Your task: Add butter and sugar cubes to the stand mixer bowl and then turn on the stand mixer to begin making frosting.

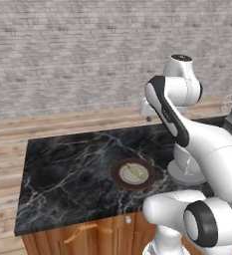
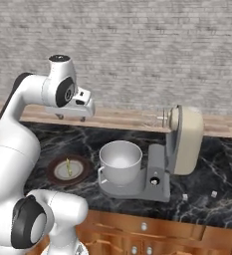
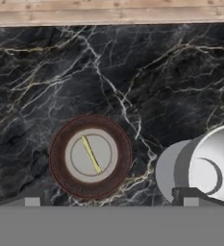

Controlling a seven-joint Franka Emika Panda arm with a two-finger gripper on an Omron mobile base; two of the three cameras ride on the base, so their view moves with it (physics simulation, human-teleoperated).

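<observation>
A white robot arm holds its gripper (image 2: 70, 117) high above a black marble tabletop (image 1: 67, 169), fingers spread wide and holding nothing. Below the gripper and slightly to one side lies a round brown-rimmed plate (image 3: 58, 170), and the butter (image 3: 91, 154), a thin pale yellow stick, rests across its grey centre. Just beside the plate, on its right side, the stand mixer bowl (image 2: 120, 160) sits on the grey base of the stand mixer (image 2: 185, 140), whose beige head is tilted up behind it. Two small white sugar cubes (image 2: 185, 197) lie on the tabletop beyond the mixer, well apart from the gripper.
</observation>
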